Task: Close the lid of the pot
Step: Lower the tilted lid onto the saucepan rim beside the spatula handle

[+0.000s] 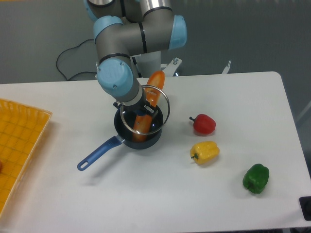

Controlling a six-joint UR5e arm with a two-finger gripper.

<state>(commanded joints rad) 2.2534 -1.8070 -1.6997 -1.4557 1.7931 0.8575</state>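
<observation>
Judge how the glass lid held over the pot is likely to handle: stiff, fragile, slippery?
The lid looks like clear glass in a thin metal rim, so probably rigid but breakable if dropped. Held by the gripper at its centre, it sits tilted, so it may swing. The orange vegetable sticking out of the pot would likely keep it from seating flat.

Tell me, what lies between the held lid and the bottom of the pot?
In the camera view, a long orange vegetable stands tilted in the pot, its top leaning past the rim, right under the lid.
</observation>
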